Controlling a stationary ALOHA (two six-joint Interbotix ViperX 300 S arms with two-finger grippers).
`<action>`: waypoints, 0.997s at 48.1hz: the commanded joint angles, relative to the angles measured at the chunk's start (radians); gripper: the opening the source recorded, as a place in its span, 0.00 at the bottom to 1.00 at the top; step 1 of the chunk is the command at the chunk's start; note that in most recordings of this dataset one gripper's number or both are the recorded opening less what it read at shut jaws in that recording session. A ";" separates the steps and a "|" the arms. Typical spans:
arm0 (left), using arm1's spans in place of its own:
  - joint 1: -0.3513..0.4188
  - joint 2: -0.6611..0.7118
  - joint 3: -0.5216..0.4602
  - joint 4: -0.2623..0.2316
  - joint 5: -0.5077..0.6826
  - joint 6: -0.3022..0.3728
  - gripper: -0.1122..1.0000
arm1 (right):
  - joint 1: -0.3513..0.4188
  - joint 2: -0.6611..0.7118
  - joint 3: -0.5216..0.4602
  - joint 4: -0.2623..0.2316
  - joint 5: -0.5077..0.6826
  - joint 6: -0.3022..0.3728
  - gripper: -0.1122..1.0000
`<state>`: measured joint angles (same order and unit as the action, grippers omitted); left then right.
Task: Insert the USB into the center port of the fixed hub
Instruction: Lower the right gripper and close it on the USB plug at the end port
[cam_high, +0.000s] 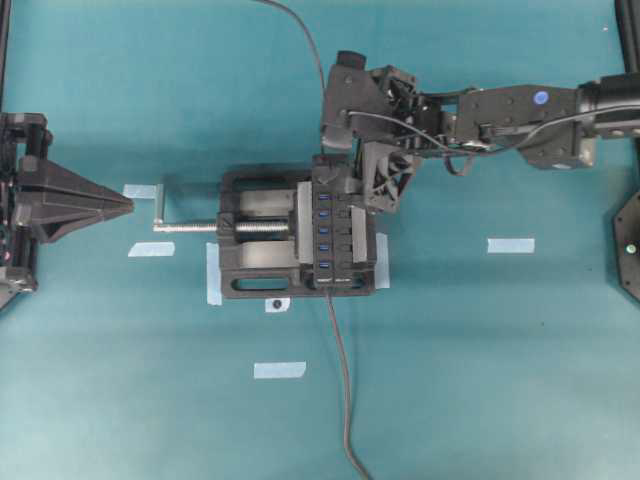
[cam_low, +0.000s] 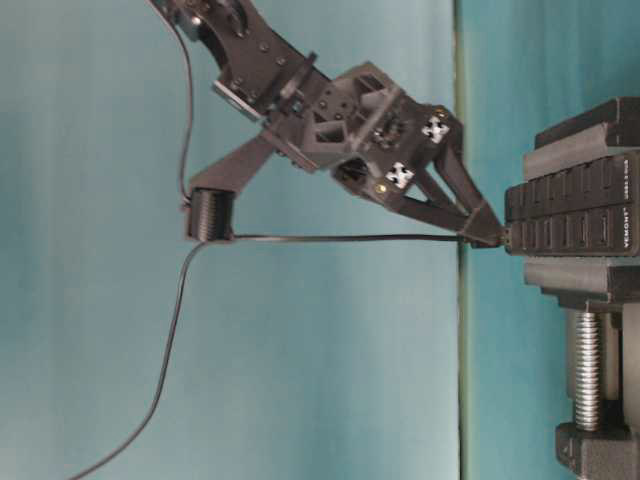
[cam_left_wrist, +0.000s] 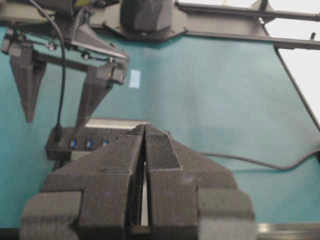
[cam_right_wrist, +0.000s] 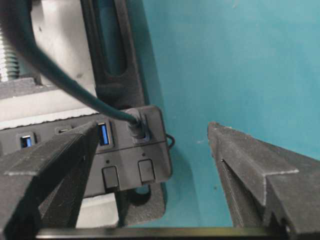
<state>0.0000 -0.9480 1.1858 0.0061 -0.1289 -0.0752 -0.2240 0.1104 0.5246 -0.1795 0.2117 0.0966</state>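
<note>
Right end effector (cam_right_wrist: 152, 130): It is wide open and holds nothing. I see one finger on each side of the far end of the fixed hub (cam_high: 335, 235).
Left end effector (cam_high: 125, 205): Its fingers are pressed shut and it holds nothing. It sits well apart from the hub, past the handle of the vise (cam_high: 250, 270).
Where the USB (cam_right_wrist: 136, 131) is: It is stuck in the very last slot at the end of the hub. I think that is the wrong slot. Its cable (cam_low: 340, 238) leads straight away from the hub face.
Where the center port (cam_high: 325, 230) is: It is in the middle of the row of blue slots, and I see nothing in it.
Which way to go: The hub's long side runs up and down in the overhead view. From my right end effector, the center port lies down that row, a few slots toward the end with the hub's own cable.
Nearer arm: The right one, by a lot. It is just around the plug.
What I think comes next: Pinch the plug, pull it straight out, slide along the row, then push it in.
Desk (cam_high: 480, 380): The vise stands on it and holds the hub firm.
</note>
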 joint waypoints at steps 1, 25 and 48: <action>0.000 0.003 -0.020 0.002 -0.006 -0.002 0.10 | 0.006 -0.009 -0.028 0.000 -0.008 -0.002 0.89; 0.002 0.003 -0.017 0.002 -0.006 -0.002 0.10 | 0.006 -0.006 -0.029 -0.002 -0.011 0.000 0.88; 0.002 0.003 -0.017 0.002 -0.006 -0.008 0.10 | 0.021 -0.008 -0.029 -0.002 -0.014 0.000 0.75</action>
<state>0.0000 -0.9495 1.1858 0.0061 -0.1304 -0.0813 -0.2132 0.1166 0.5170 -0.1795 0.2056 0.0966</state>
